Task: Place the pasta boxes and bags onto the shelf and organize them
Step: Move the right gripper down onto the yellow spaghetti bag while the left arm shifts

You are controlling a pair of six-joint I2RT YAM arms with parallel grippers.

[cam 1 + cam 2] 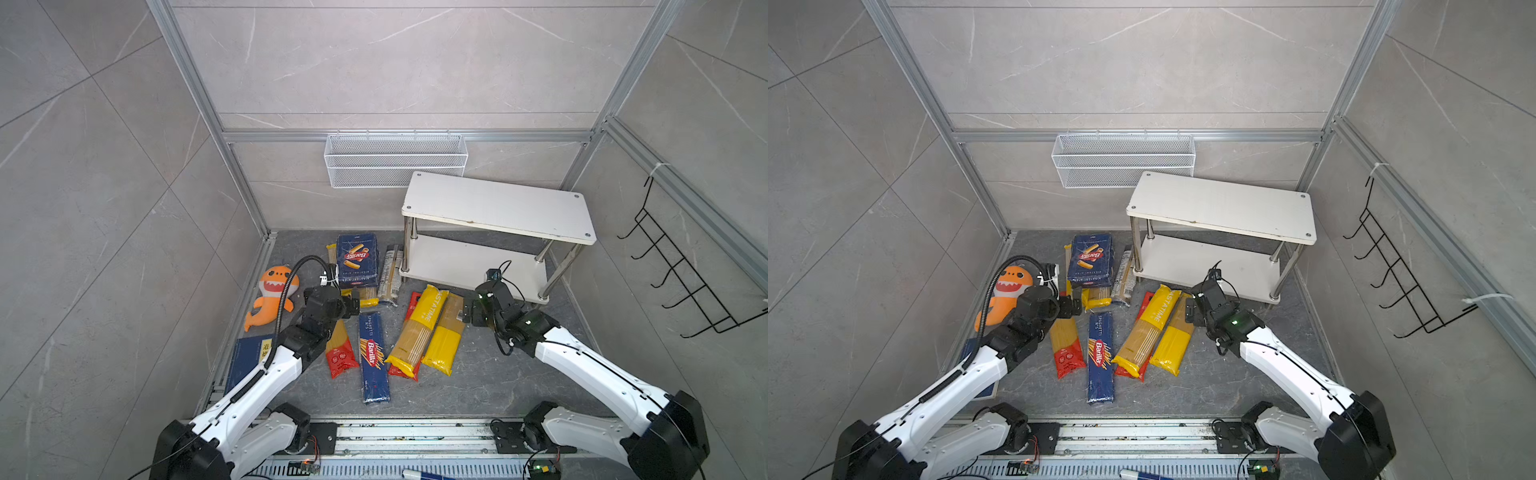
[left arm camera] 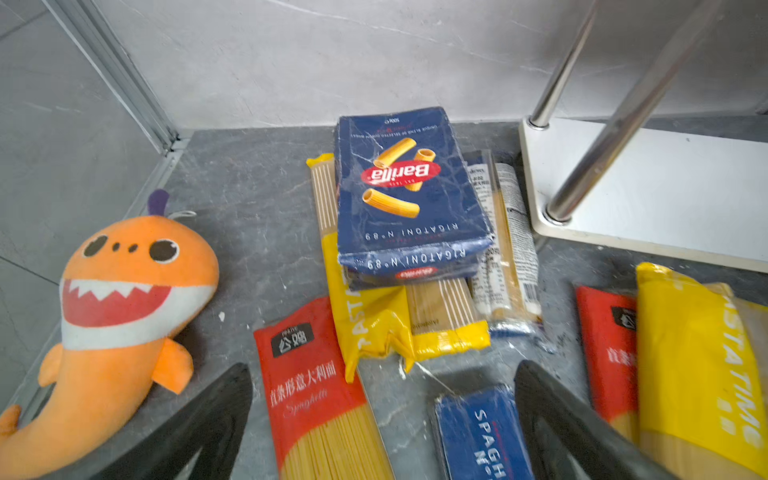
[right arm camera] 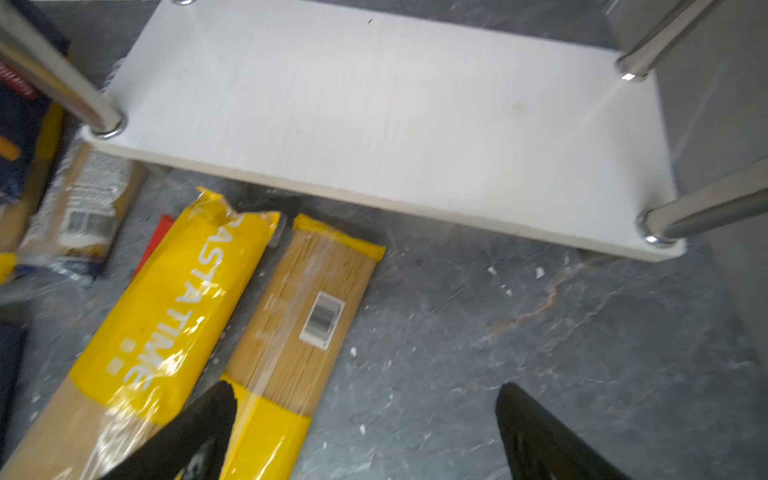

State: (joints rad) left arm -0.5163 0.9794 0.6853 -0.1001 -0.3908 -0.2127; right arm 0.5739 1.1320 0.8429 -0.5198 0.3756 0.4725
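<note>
The right end effector [image 3: 365,388] looks set to take the yellow-ended bag [image 3: 303,316] lying below it, so the step in hand is probably a first pick. To do it well, it should come down across the bag's narrow width near the middle, so the long pack does not sag, and close firmly enough to hold the slippery film without snapping the spaghetti. The lower board [image 3: 374,104] of the shelf [image 1: 498,208] is just beyond the bag's far end, so a low lift and a lengthwise slide between the chrome legs [image 3: 62,83] should serve. The end effector's jaws stand wide apart and hold nothing; one finger [image 3: 195,428] overlaps the bag in the blurred wrist view, and whether it touches the film I cannot tell. Just beside lies a second yellow bag [image 3: 178,299], resting partly on a red-ended one [image 1: 413,301].

The left end effector [image 2: 382,368] is also spread wide and empty, hovering over the surface [image 2: 249,208] between a red bag [image 2: 307,374] and the narrow box [image 2: 482,428]. Ahead of it the wide box [image 2: 409,195] lies on another yellow bag [image 2: 365,324], with a clear printed bag [image 2: 507,257] just beside the shelf's corner. Both shelf boards are bare; every box and bag is on the surface. An orange plush shark [image 1: 272,299] and a dark blue book [image 1: 247,361] lie off to the left, no part of the task
</note>
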